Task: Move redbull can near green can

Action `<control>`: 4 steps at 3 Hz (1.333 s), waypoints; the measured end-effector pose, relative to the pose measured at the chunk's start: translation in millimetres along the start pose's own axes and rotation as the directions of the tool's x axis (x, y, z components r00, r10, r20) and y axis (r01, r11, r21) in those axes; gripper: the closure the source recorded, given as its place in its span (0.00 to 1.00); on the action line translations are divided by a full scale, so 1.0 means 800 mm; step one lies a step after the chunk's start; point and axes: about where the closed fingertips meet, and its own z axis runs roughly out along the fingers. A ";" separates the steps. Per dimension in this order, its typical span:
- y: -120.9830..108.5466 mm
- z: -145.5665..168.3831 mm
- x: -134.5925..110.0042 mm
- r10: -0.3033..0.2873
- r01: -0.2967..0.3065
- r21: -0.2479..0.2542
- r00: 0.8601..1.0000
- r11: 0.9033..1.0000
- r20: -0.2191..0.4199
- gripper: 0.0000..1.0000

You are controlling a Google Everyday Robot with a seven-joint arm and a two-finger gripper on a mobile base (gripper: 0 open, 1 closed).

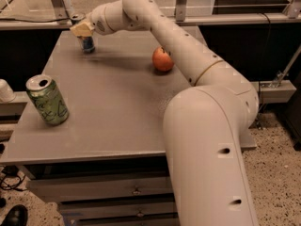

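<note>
Grey table (117,121), drawers (136,190) under the front edge, speckled floor (277,173) to the right.

Redbull can (87,44): upright at the far-left corner of the table, close to the back edge. Lower blue-and-silver part in plain view, middle covered by gripper (82,28), top showing above it.

Gripper: right at the can's upper half, yellowish part facing the camera, overlapping the can. Clamped or loose, cannot tell from this angle.

Arm (188,55): white, rising from a thick link at lower right that fills the foreground. Runs up and across the right-rear part of the table, bends high near the back edge, then drops leftward to the wrist at the redbull can.

Green can (47,101): near the front-left edge, leaning slightly, silver top with opening visible. Well apart from the redbull can, with most of the table's depth between them.

Fruit (162,59): round, red-orange, on the table mid-rear, right of the redbull can. Sits just beside the arm's long link, its right side partly hidden by it. Off to the right of the line between the two cans.

White rounded object (4,91): at the left edge, off the table, about level with the green can.

Cables (9,178) and dark shoe (14,215): on the floor, below left.

Metal rail (225,19): behind the table, along the back.
</note>
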 end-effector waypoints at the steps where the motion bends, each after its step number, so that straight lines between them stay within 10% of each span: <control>1: -0.002 -0.025 -0.010 -0.010 0.010 0.003 1.000 1.000 0.020 0.88; 4: 0.077 -0.130 -0.028 -0.048 0.057 -0.104 0.995 0.993 0.086 1.00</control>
